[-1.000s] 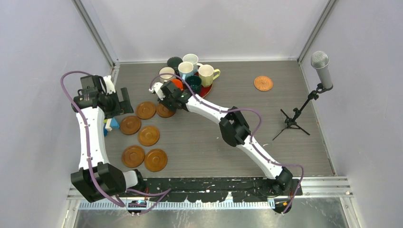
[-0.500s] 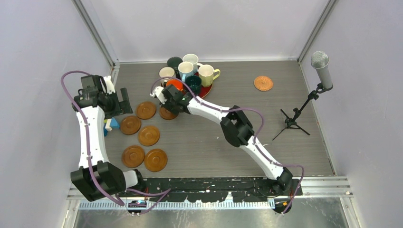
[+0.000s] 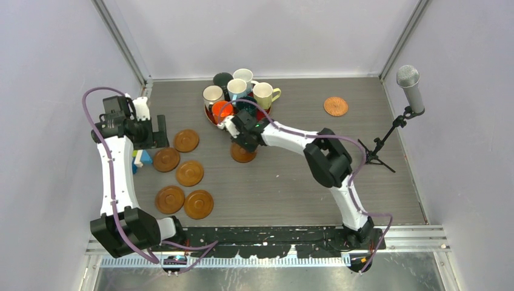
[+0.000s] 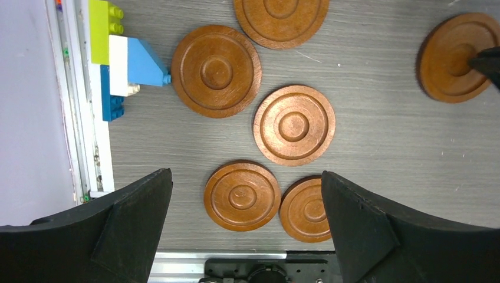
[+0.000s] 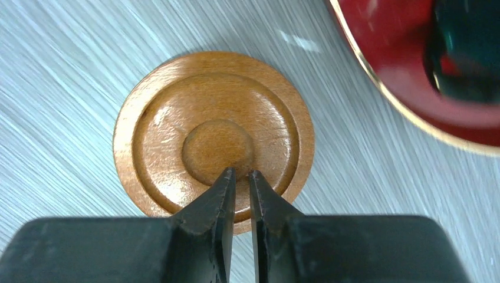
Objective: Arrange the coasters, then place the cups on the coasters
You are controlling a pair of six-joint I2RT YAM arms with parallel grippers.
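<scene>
Right tool [image 5: 242, 174] together, gripping nothing; tips down on centre boss of wooden coaster [image 5: 213, 141]. Red tray [image 5: 377, 47] just beyond tips, cups [image 3: 237, 88] on it. Left tool [image 4: 246, 174] wide apart, hovering above five coasters [image 4: 294, 125] on table [image 4: 383, 153]. Woven coaster [image 3: 336, 106] well right of right tool.

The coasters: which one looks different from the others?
The paler, woven-looking coaster lying alone near the microphone stand; the other coasters are darker ringed wood.
</scene>
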